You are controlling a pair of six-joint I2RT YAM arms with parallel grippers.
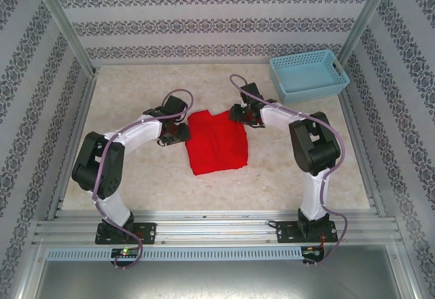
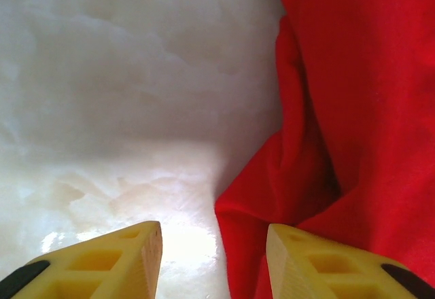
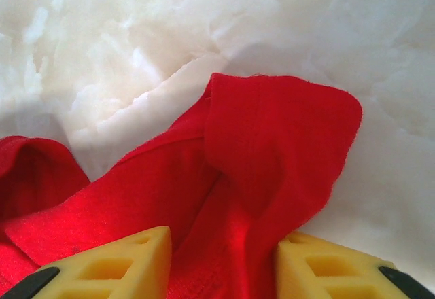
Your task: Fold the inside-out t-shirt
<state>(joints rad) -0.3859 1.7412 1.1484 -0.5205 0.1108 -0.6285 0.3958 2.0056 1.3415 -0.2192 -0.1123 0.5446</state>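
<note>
KM: Right, entry, big things first. Table: pale marbled top. The inside-out t-shirt lies at its middle as a rough upright rectangle, several layers deep by the look; far edge stepped, not square. Light blue basket in the far right corner, well apart from the cloth.

JR: Grippers?

KM: At the shirt's left edge, low, the left gripper: jaws apart, clamped on nothing, bare table in most of the gap, one finger over the cloth's rim. At the far right corner, the right gripper: jaws apart as well; red cloth lies loose in the gap, not pinched.

JR: Step in hand?

KM: My judgement only: the shirt is folded narrow but not yet short, so a grasp for the lengthwise fold is due.

JR: How to do it well?

KM: Two small defects to note. A flap near the right gripper is doubled back and stands proud. A bulging crease runs along the left edge. I would press the flap flat first, else it gets buried in the fold. Then take both far corners, low enough to catch every layer, close both grippers at once, lift little, and carry toward the near edge level and at equal pace so the layers do not slide. Set down, check edges line up.
</note>
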